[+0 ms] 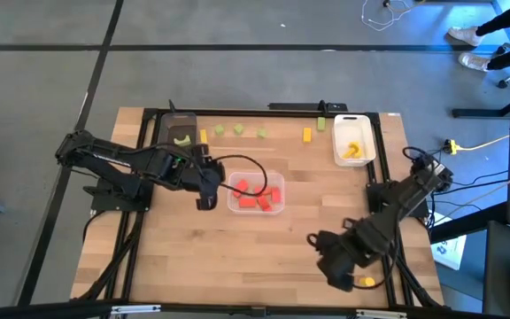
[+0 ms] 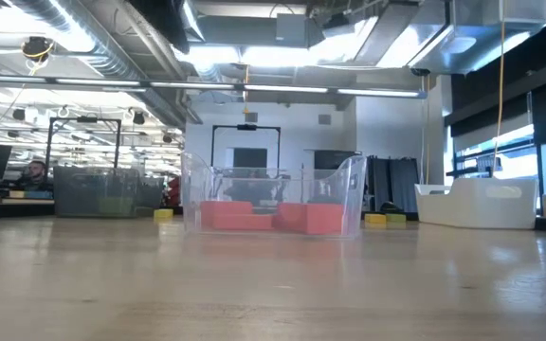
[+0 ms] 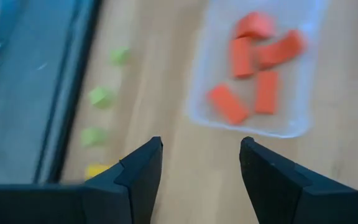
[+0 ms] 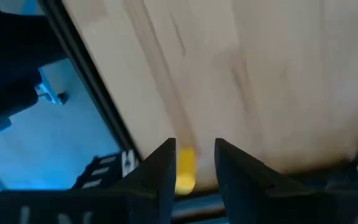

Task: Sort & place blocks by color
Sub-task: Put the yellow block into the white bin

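Note:
My right gripper [image 1: 367, 282] hangs over the table's near right corner, part open above a small yellow block [image 4: 185, 168]. My left gripper [image 3: 201, 146] stands open with nothing between its fingers, just left of the clear tray [image 1: 277, 206], which holds several red blocks [image 1: 257, 193]. Four green blocks [image 1: 237, 130] and two yellow blocks [image 1: 307, 135] lie on the wood along the far edge. The white tray [image 1: 367, 152] holds yellow blocks [image 1: 353, 150]. A green block [image 1: 181, 139] lies in the dark grey tray [image 1: 177, 120]. Only my left gripper shows in the low view. My right gripper has nothing between its two fingers, which point down from above. The yellow block lies well below the fingers. It is resting on the table.
The table's black frame rail [image 4: 98, 87] runs beside my right gripper. A black cable [image 1: 246, 161] loops over the wood by the clear tray. Bare wood [image 1: 220, 257] stretches across the near half of the table.

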